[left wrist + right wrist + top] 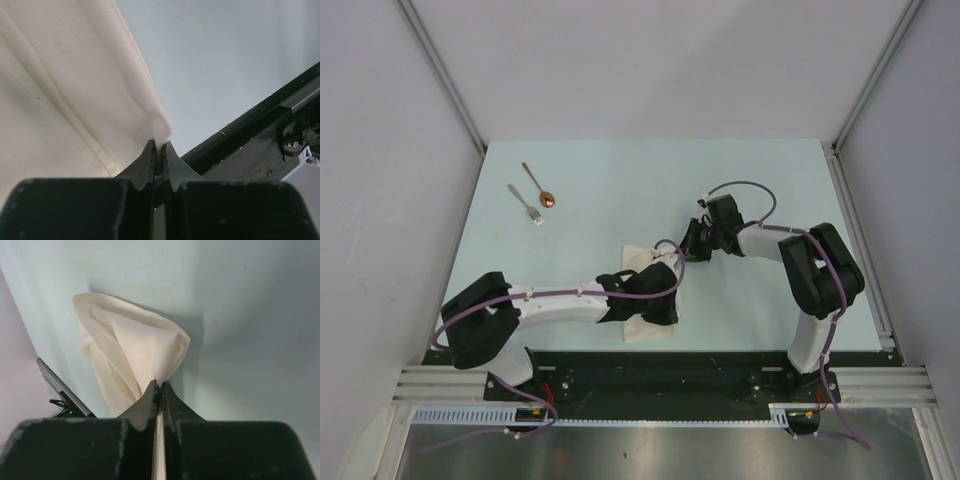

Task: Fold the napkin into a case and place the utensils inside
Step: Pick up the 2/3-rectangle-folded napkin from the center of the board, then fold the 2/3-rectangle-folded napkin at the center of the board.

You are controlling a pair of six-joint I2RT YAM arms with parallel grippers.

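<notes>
The table [620,190] carries the napkin [645,332] close to the middle of its near edge, mostly hidden in the top view. The cloth is rumpled and partly lifted, not yet a case.

The left gripper [158,146] is pressed together on a fold of the napkin's hem on the side toward the near edge. The right gripper [160,385] pinches a bunched corner on the side farther in.

The fork [527,205] and spoon [540,185] lie side by side toward the far-left corner, well apart from the napkin.

The step in hand looks like a fold. It should go best if both grippers move together, hold the edge taut and low, lay it square on the cloth beneath, and release only once it lies flat.
</notes>
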